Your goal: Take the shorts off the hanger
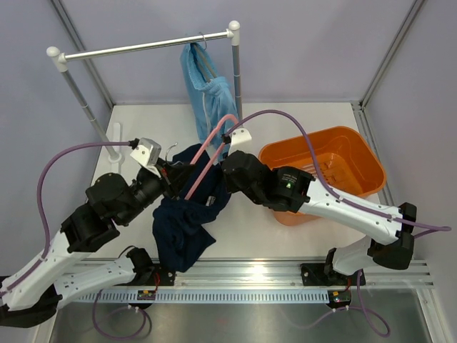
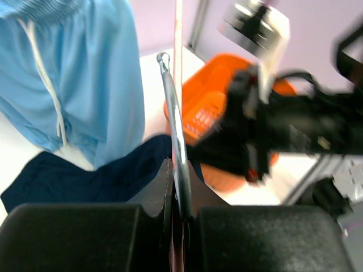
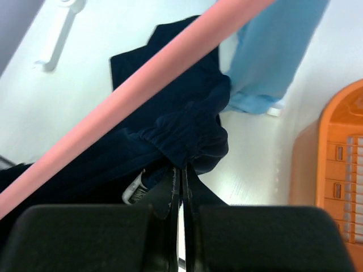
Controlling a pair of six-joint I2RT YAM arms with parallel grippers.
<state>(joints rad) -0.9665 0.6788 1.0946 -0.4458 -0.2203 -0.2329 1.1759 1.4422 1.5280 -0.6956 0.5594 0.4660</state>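
Left tool [image 2: 178, 190]: clamped on metal hook [image 2: 172, 107] of pink hanger [image 3: 142, 79];
Right tool [image 3: 180, 177]: clamped on dark navy cloth shorts [image 3: 190, 136], under hanger

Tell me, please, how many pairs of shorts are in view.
2. The sky-blue shorts hang from the rail at the back; the navy shorts hang in the air by the hanger, pinched by the right gripper. None seems hidden.

Pale lilac walls [image 1: 321, 50] enclose white tabletop [image 1: 300, 121]. Metal rack [image 1: 136, 48] at back, orange basket [image 1: 360, 153] right. Light even, diffuse.
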